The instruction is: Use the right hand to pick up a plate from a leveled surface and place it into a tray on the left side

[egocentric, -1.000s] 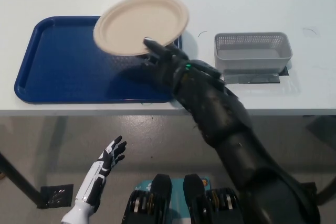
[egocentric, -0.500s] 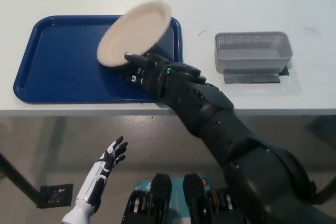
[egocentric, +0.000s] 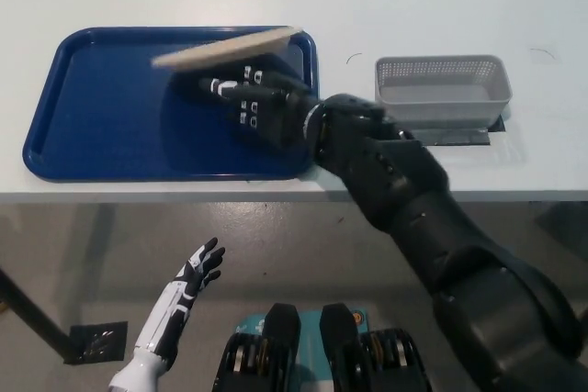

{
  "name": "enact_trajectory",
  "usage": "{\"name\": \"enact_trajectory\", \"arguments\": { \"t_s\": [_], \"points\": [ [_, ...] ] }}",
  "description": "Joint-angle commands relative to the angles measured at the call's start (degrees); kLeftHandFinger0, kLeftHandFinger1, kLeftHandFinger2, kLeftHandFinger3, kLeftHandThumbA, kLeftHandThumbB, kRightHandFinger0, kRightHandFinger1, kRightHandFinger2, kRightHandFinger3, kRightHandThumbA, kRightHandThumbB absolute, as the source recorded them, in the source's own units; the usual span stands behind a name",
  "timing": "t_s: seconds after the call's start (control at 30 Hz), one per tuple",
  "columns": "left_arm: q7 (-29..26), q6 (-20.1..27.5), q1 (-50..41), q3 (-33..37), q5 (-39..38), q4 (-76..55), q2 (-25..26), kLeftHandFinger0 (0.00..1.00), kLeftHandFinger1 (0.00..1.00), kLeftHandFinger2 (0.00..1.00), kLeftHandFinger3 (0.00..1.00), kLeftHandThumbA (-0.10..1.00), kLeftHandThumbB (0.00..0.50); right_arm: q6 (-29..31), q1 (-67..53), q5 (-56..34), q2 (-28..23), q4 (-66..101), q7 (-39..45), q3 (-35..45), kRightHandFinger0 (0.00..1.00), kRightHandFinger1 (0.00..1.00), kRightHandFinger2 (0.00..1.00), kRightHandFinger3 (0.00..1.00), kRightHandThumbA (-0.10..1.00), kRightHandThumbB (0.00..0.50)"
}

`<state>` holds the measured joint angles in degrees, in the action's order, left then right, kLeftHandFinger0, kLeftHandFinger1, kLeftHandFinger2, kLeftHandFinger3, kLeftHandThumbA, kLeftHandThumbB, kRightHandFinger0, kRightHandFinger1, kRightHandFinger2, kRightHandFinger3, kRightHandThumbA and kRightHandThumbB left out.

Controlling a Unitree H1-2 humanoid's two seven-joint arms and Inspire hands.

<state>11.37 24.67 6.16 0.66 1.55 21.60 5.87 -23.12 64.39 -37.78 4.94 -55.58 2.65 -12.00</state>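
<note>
1. The plate (egocentric: 228,47) is seen nearly edge-on, a thin beige sliver over the blue tray (egocentric: 92,126), toward the tray's 1 o'clock corner. Its long axis runs from about 8 o'clock up to 2 o'clock in the head view, the right end slightly higher in the picture.

2. The plate lies at 12 o'clock from the right hand (egocentric: 253,107), just beyond the fingertips. The fingers (egocentric: 225,89) are stretched out flat, slightly apart, pointing toward 10 o'clock across the tray floor. I cannot tell whether any fingertip touches the plate's underside or whether the plate is clear of the hand; nothing looks pinched.

3. I judge the plate to be tilted steeply, not lying flat on the tray, so the placing is not settled. What the next move turns on is this: the plate's edge sits above and past the fingers, so the hand is under or beside it, not around it.

4. The right arm (egocentric: 413,208) comes in from 5 o'clock, crossing the table edge (egocentric: 138,196) to the right of the tray. It is by far the nearer arm to the plate.

5. The left hand (egocentric: 188,286) rests below the table at 7 o'clock, fingers spread and holding nothing, well apart from the tray.

6. A grey mesh basket (egocentric: 441,89) stands on the white table at 3 o'clock of the tray, apart from it and from the plate.
</note>
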Motion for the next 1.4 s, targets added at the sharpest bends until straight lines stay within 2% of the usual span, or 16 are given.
{"name": "enact_trajectory", "arguments": {
  "t_s": [0.0, 0.13, 0.2, 0.3, 0.43, 0.5, 0.53, 0.57, 0.6, 0.63, 0.67, 0.73, 0.77, 0.93, 1.2, 1.37],
  "points": [
    [1.82, 2.26, 2.67, 0.41, -2.31, -2.10, 1.04, 1.00, 1.00, 1.00, 1.00, 1.00, 0.334, -3.81, -2.99, -16.29, -11.80, 33.68, 0.85, -18.35, 1.00, 1.00, 1.00, 1.00, 0.76, 0.500],
    [6.36, 2.26, 4.58, -1.65, -7.96, 0.87, 0.95, 1.00, 1.00, 1.00, 1.00, 0.92, 0.186, -3.81, -6.77, -24.50, -20.78, 56.04, -7.75, -24.14, 1.00, 1.00, 1.00, 1.00, 0.81, 0.495],
    [7.05, 2.26, 5.41, -1.98, -11.19, 2.38, 0.35, 1.00, 1.00, 1.00, 1.00, 0.87, 0.162, -3.81, -9.78, -31.08, -24.55, 67.58, -13.13, -23.93, 1.00, 1.00, 1.00, 1.00, 0.79, 0.500],
    [7.09, 2.26, 6.63, -2.13, -13.02, 4.45, -0.07, 1.00, 1.00, 1.00, 1.00, 0.88, 0.250, -3.81, -14.68, -40.14, -26.62, 78.52, -15.65, -21.93, 1.00, 1.00, 1.00, 1.00, 0.85, 0.500],
    [11.11, 2.12, 7.26, -1.84, -15.89, 6.17, 0.51, 1.00, 1.00, 1.00, 1.00, 0.98, 0.283, -3.81, -21.93, -45.60, -24.35, 89.26, -21.31, -21.89, 1.00, 1.00, 1.00, 1.00, 0.88, 0.500],
    [8.14, -3.65, 6.48, -1.98, -13.55, 3.81, 0.08, 1.00, 1.00, 1.00, 1.00, 0.93, 0.420, -3.81, -24.17, -47.75, -23.97, 92.46, -23.02, -22.90, 1.00, 1.00, 1.00, 1.00, 0.90, 0.500],
    [9.00, -8.10, 6.44, -3.39, -17.31, 3.35, -0.78, 1.00, 1.00, 1.00, 1.00, 0.80, 0.407, -3.81, -26.02, -48.18, -23.35, 94.29, -22.98, -23.41, 1.00, 1.00, 1.00, 1.00, 0.93, 0.479],
    [11.00, -9.41, 7.48, -4.97, -21.68, 5.05, -1.71, 1.00, 1.00, 1.00, 1.00, 0.73, 0.356, -3.81, -28.23, -47.37, -23.01, 96.49, -22.09, -24.10, 1.00, 1.00, 1.00, 1.00, 0.95, 0.494],
    [10.47, -2.22, 8.37, -4.39, -16.25, 7.28, -1.07, 1.00, 1.00, 1.00, 1.00, 0.72, 0.270, -3.81, -29.17, -46.82, -23.10, 97.98, -22.16, -24.79, 1.00, 1.00, 1.00, 1.00, 0.94, 0.499],
    [8.74, 1.67, 8.46, -4.42, -11.19, 7.24, -0.94, 1.00, 1.00, 1.00, 1.00, 0.69, 0.246, -3.81, -29.87, -46.50, -23.06, 99.13, -22.67, -25.19, 1.00, 1.00, 1.00, 1.00, 0.93, 0.500],
    [6.37, 2.26, 8.74, -3.51, -9.80, 8.02, -0.59, 1.00, 1.00, 1.00, 1.00, 0.61, 0.244, -3.81, -31.18, -45.83, -23.18, 101.36, -23.04, -25.72, 1.00, 1.00, 1.00, 1.00, 0.94, 0.500],
    [7.11, 1.58, 8.91, -3.09, -11.92, 7.79, -0.40, 1.00, 1.00, 1.00, 1.00, 0.78, 0.277, -3.81, -33.41, -44.28, -24.05, 103.88, -20.70, -25.30, 1.00, 1.00, 1.00, 1.00, 0.95, 0.500],
    [6.60, 1.45, 8.68, -2.67, -12.07, 7.06, -0.32, 1.00, 1.00, 1.00, 1.00, 0.82, 0.245, -3.81, -35.29, -43.19, -24.40, 104.66, -17.85, -24.46, 1.00, 1.00, 1.00, 1.00, 0.94, 0.500],
    [6.89, 2.25, 8.74, -2.14, -11.55, 6.88, -0.30, 1.00, 1.00, 1.00, 1.00, 0.86, 0.253, -2.19, -45.78, -37.22, -26.29, 109.83, -7.56, -18.37, 1.00, 1.00, 1.00, 1.00, 0.91, 0.499],
    [6.99, 2.26, 7.36, -1.43, -10.64, 6.18, -0.49, 1.00, 1.00, 1.00, 1.00, 0.91, 0.266, 14.17, -62.65, -20.16, -33.05, 110.01, 6.56, -9.28, 1.00, 1.00, 1.00, 1.00, 1.00, 0.500],
    [6.45, 2.26, 5.47, -1.21, -9.51, 4.80, -0.93, 1.00, 1.00, 1.00, 1.00, 0.93, 0.266, 25.50, -73.38, 1.48, -28.19, 104.63, 4.75, 0.86, 1.00, 1.00, 1.00, 1.00, 1.00, 0.486]
  ]
}}
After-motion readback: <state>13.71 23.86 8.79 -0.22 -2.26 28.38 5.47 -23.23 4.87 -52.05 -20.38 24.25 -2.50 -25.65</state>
